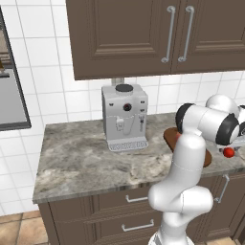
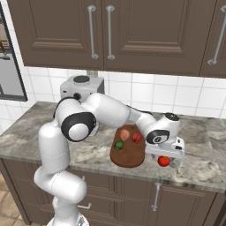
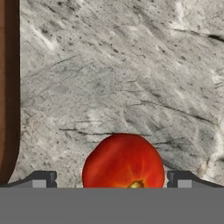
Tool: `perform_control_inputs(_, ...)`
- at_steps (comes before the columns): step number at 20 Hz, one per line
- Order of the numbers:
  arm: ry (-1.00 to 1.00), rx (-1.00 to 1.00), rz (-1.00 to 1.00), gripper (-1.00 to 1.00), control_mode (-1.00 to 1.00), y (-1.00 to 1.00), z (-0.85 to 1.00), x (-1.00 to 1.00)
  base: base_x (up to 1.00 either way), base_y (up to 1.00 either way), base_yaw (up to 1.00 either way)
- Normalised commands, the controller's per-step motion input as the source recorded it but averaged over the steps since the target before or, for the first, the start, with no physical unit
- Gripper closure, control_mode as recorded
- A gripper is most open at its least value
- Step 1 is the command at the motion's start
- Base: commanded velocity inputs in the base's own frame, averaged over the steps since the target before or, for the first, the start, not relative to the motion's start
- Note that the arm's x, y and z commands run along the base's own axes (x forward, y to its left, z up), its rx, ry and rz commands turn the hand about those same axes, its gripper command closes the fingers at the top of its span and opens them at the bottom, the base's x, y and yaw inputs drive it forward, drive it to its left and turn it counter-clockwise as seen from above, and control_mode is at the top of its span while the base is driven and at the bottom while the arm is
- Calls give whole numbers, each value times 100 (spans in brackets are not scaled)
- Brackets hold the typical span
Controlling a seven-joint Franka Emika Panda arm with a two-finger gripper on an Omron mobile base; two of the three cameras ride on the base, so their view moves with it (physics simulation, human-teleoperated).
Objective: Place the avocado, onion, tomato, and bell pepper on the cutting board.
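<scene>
The dark reddish-brown cutting board point(image 2: 130, 155) lies on the marble counter, partly behind my arm in the left base view point(image 1: 168, 136). On it sit the orange-tan onion point(image 2: 125, 133), the green avocado point(image 2: 118, 144) and the red bell pepper point(image 2: 137, 137). The red tomato point(image 2: 163, 161) point(image 1: 229, 152) rests on the counter just right of the board. My gripper point(image 2: 164, 159) hangs over it, open. In the hand view the tomato point(image 3: 124, 159) sits between the two fingertips point(image 3: 42, 179), with gaps on both sides, and the board's edge point(image 3: 8, 87) runs along the left.
A grey coffee machine point(image 1: 124, 117) point(image 2: 79, 88) stands at the back of the counter, left of the board. Brown wall cabinets point(image 2: 110, 31) hang overhead. The counter's front edge point(image 2: 194, 183) lies close to the tomato.
</scene>
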Motion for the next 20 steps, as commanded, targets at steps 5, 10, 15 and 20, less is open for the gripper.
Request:
perform_control_inputs(5,0,0,0,-100,-100,-2,0,-12,0,0,0)
perform_control_inputs(10,0,0,0,-100,-100,0,-9,-1,0,0,0)
perform_control_inputs(15,0,0,0,-100,-100,0,-13,0,0,0,0)
perform_control_inputs(20,0,0,0,-100,-100,0,-9,0,0,0,0)
